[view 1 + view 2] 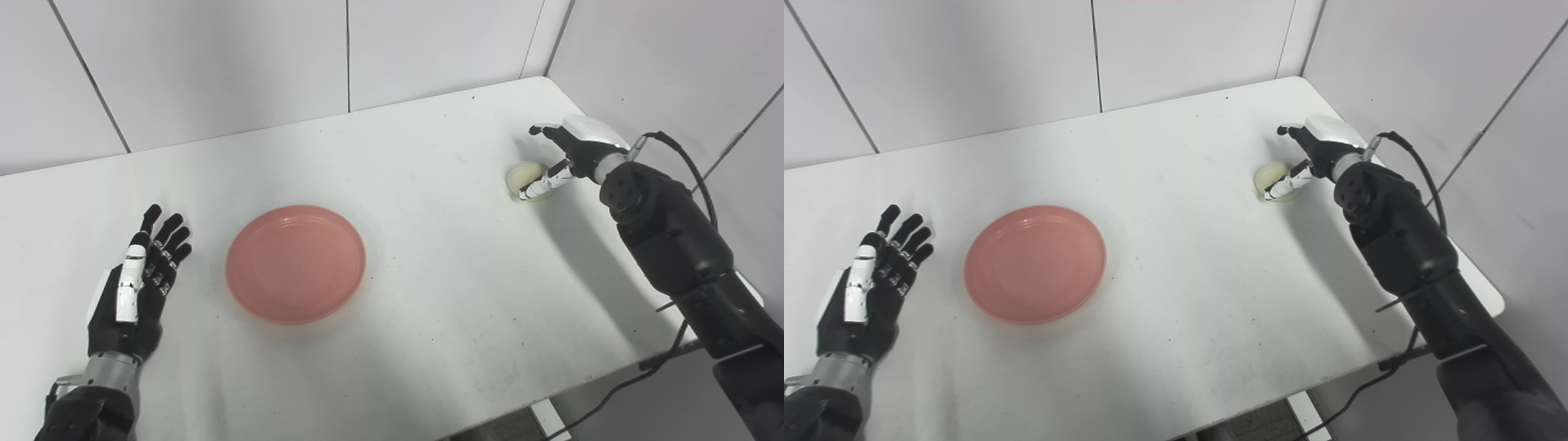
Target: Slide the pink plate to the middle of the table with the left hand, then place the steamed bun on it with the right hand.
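The pink plate (296, 263) lies flat on the white table (429, 257), left of the middle. My left hand (138, 285) rests open, fingers straight and apart, a short gap to the left of the plate and not touching it. The pale steamed bun (523, 173) sits on the table near the far right edge. My right hand (569, 153) is at the bun from the right. Its thumb lies against the bun's near side and its fingers reach over the top, spread and not closed. The bun's right side is hidden by the hand.
White wall panels stand behind the table and along its right side, close to the right arm. A black cable (686, 159) loops off the right forearm. The table's front edge (490, 410) and right corner are near the right arm.
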Motion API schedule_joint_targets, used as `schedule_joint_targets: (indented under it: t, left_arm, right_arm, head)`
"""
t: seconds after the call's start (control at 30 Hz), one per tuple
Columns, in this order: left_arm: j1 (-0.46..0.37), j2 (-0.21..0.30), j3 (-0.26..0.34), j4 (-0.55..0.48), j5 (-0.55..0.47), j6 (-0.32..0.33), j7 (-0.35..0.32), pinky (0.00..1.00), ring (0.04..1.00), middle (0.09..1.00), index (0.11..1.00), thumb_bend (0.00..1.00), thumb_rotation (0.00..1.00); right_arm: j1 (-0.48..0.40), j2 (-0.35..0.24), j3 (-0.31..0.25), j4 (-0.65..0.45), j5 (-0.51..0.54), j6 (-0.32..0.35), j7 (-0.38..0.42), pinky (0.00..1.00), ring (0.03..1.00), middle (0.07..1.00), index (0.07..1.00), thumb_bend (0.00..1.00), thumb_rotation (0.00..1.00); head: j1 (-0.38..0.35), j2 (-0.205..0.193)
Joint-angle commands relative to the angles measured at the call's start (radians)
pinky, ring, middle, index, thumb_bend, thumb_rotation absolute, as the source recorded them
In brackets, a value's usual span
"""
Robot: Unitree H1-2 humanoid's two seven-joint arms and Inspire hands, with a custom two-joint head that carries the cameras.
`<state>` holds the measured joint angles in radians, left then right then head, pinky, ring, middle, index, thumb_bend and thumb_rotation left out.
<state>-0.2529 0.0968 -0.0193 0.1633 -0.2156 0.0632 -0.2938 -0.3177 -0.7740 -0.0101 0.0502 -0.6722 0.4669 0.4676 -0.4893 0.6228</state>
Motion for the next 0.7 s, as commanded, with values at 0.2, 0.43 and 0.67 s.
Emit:
schedule_joint_targets:
  t: [0.2, 0.43, 0.67]
  left_arm:
    - [0.007, 0.014, 0.003, -0.015, -0.008, 0.04, -0.004, 0.95, 0.947, 0.953, 0.976, 0.39, 1.0]
    - [0.008, 0.014, 0.006, -0.02, -0.009, 0.045, -0.006, 0.95, 0.949, 0.95, 0.978, 0.38, 1.0]
    - [0.011, 0.013, 0.008, -0.034, -0.009, 0.06, -0.003, 0.95, 0.949, 0.949, 0.977, 0.38, 1.0]
  right_arm:
    - [-0.042, -0.014, -0.023, 0.004, -0.044, 0.002, 0.02, 0.73, 0.881, 0.933, 0.873, 0.9, 0.24]
    - [-0.059, 0.001, -0.01, 0.035, -0.087, 0.003, 0.049, 0.78, 0.9, 0.928, 0.883, 0.9, 0.27]
    - [-0.077, 0.011, 0.019, 0.067, -0.064, 0.0, 0.018, 0.75, 0.867, 0.911, 0.867, 0.9, 0.24]
  head:
    - [0.002, 0.008]
    - [0.002, 0.013]
    - [0.002, 0.018]
